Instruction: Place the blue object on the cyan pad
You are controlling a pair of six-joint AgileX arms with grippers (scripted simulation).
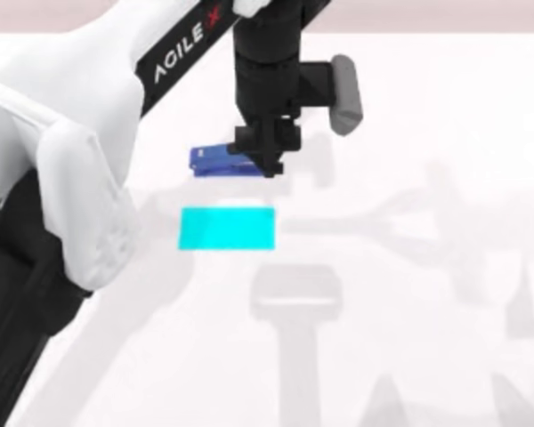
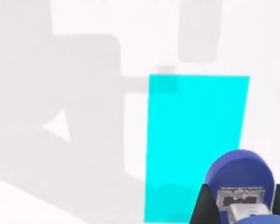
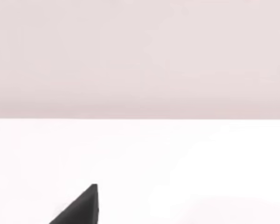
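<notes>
Top view: left gripper [image 1: 269, 160] is closed on the right end of the blue object [image 1: 221, 161], which juts out toward the desk's left, long axis running left-right, parallel to the cyan pad [image 1: 227, 228]. The pad lies flat on the desk [image 1: 409, 107], just nearer the camera side than the bar, nothing between them; judging by its offset shadow, the bar is carried clear of the desk. Left wrist view: the blue object [image 2: 240, 170] sits end-on between the dark fingers [image 2: 203, 207], cyan pad [image 2: 196, 140] right beyond it, path clear. Right wrist view: only bare desk, wall and a dark wedge; right arm is parked out of the way, can't tell its gripper state.
</notes>
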